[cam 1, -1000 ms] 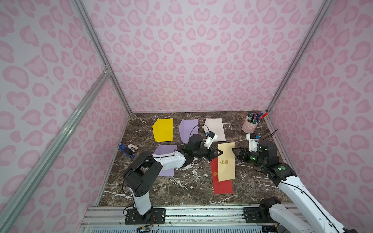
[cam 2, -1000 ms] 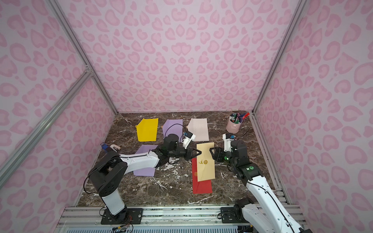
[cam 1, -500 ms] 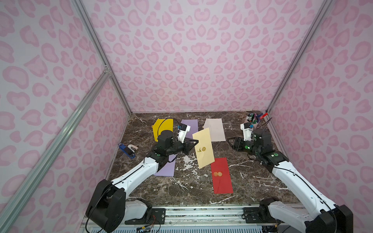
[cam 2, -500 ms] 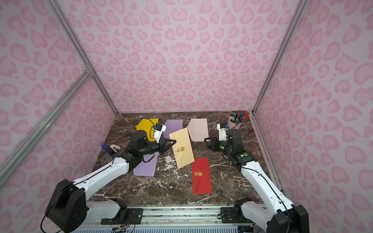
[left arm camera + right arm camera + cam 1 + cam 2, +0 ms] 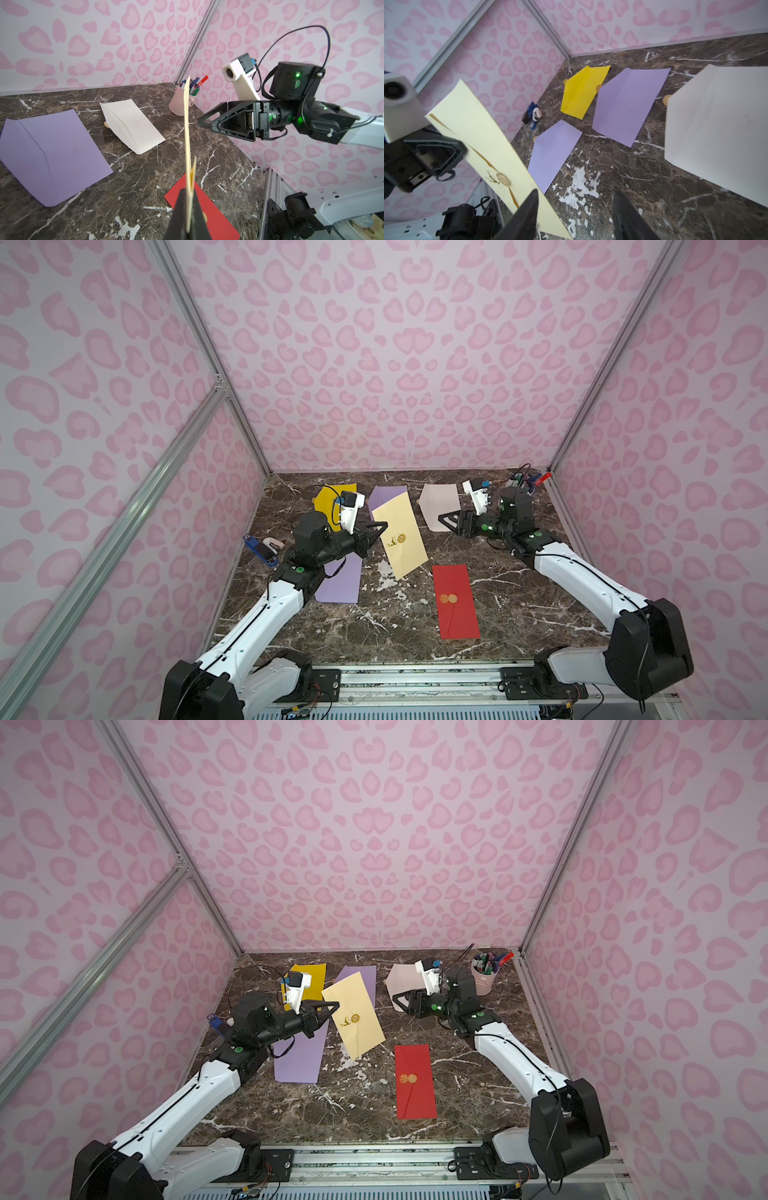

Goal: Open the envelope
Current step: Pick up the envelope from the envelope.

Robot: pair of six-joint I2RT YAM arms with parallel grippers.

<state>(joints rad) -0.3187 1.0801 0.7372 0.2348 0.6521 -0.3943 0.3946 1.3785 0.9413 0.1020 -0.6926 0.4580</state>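
The cream envelope [image 5: 405,543] with a gold seal [image 5: 401,537] hangs tilted in the air over the marble table, seal side facing the right arm. My left gripper [image 5: 380,526] is shut on its left edge; the left wrist view shows the envelope [image 5: 188,135] edge-on, pinched between the two black fingers [image 5: 180,207]. To its right, above the white envelope [image 5: 438,506], my right gripper [image 5: 442,519] is open and holds nothing. In the right wrist view the envelope [image 5: 483,149] lies just beyond one fingertip [image 5: 529,205], and its flap looks closed under the seal [image 5: 504,180].
A red envelope [image 5: 455,600] lies flat at front centre. Two purple envelopes [image 5: 340,580] [image 5: 365,979] and a yellow one [image 5: 309,977] lie to the left and back. A pink pen cup [image 5: 484,977] stands in the back right corner. A stapler [image 5: 262,549] lies by the left wall.
The left gripper has lifted the cream envelope off the red one and carried it left and back. The right arm has moved back and to the left, still open.
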